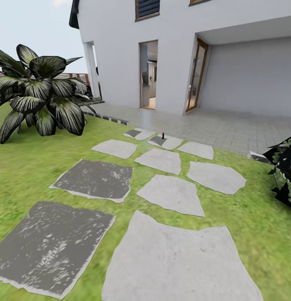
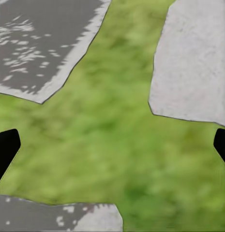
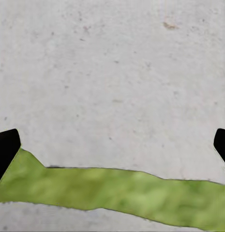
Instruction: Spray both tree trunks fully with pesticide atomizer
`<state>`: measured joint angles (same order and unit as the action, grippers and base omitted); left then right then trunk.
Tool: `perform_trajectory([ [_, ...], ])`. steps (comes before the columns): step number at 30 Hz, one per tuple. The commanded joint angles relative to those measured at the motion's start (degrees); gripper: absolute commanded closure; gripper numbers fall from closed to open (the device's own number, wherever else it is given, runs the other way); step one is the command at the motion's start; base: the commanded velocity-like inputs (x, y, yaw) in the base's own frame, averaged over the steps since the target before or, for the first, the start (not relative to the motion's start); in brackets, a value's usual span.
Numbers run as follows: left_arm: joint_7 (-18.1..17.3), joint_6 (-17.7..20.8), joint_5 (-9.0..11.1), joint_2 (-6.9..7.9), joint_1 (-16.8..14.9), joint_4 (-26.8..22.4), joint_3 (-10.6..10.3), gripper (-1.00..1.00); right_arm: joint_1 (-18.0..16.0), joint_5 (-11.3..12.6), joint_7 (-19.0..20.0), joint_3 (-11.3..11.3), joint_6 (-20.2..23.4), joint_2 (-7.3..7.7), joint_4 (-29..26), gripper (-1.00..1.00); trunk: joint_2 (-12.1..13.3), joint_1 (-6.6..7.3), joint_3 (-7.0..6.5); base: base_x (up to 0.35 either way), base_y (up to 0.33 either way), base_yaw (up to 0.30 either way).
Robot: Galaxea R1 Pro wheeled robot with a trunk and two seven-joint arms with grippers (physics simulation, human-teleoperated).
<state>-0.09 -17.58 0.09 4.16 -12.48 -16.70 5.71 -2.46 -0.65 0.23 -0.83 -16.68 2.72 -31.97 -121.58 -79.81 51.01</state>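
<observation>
The pesticide atomizer (image 1: 163, 135) stands upright far ahead on a pale slab, a tiny black bottle with a red top. Between me and it runs the floor (image 1: 170, 194) of light and dark grey stone slabs with grass strips. My left gripper (image 2: 113, 147) hangs open over grass between slabs, its black fingertips (image 2: 6, 150) wide apart with nothing between them. Over a light slab and a strip of grass my right gripper (image 3: 113, 147) is open too, and it holds nothing. The two trees and their trunks are out of view.
A striped broad-leaf palm plant (image 1: 41, 96) grows on the lawn at the left, and another plant (image 1: 285, 171) pokes in at the right edge. Behind the slabs lie a grey paved terrace (image 1: 212, 125) and a white house (image 1: 174, 42) with open doors.
</observation>
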Motion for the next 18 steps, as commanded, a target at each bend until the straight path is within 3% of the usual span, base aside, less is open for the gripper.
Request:
perform_trajectory([
  [1,0.0,0.0,0.0,-0.01,0.0,0.0,0.0,-1.0,0.0,0.0,0.0,0.0,0.0,0.0,0.0,-1.0,0.0,0.0,0.0,0.339,0.0,0.0],
  [6,0.0,0.0,0.0,-0.01,0.0,0.0,0.0,-1.0,0.0,0.0,-0.1,0.0,0.0,0.0,0.0,-1.0,0.0,0.0,0.0,0.339,0.0,-0.067],
  [18,0.0,0.0,0.0,-0.01,0.0,0.0,0.0,-1.0,0.0,0.0,-0.1,0.0,0.0,0.0,0.0,-1.0,0.0,0.0,0.0,0.339,0.0,-0.272],
])
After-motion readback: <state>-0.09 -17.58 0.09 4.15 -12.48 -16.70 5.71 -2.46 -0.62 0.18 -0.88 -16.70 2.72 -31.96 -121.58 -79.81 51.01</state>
